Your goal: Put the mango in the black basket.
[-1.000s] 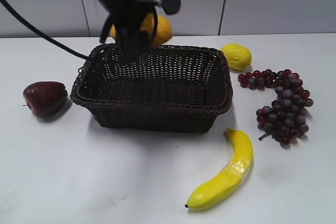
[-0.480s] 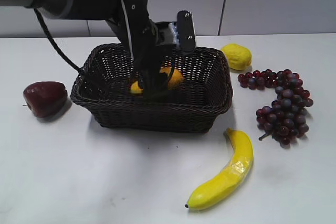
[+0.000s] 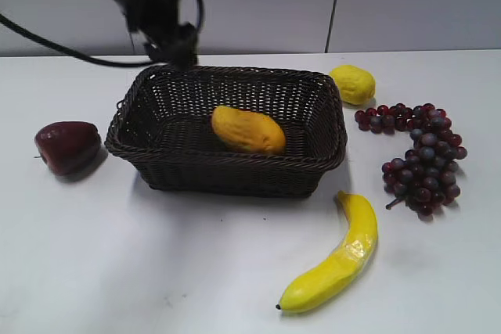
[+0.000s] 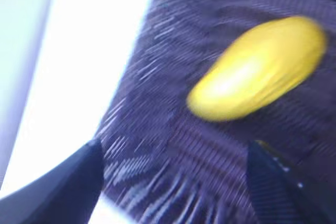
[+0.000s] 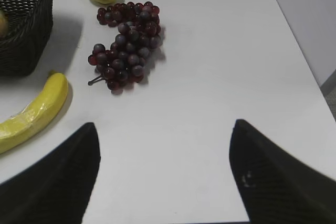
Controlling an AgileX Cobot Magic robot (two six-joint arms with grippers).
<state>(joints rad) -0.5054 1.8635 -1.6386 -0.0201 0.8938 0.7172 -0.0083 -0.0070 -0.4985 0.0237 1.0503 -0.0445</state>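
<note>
The orange-yellow mango (image 3: 247, 130) lies on the floor of the black basket (image 3: 227, 163), free of any gripper. It also shows, blurred, in the left wrist view (image 4: 257, 66) above the basket's weave (image 4: 173, 145). My left gripper (image 4: 173, 153) is open and empty, its fingers spread wide above the basket's left wall. In the exterior view the left arm (image 3: 160, 13) is raised behind the basket's back left corner. My right gripper (image 5: 164, 135) is open and empty over bare table, away from the basket (image 5: 23, 24).
A dark red apple (image 3: 66, 146) lies left of the basket. A lemon (image 3: 352, 84), a bunch of purple grapes (image 3: 419, 154) and a banana (image 3: 333, 260) lie to its right. The table's right edge (image 5: 294, 51) is near the right gripper.
The left gripper lowered the mango into the basket, let it go, and has risen back and to the left. The mango now lies free in the basket.
</note>
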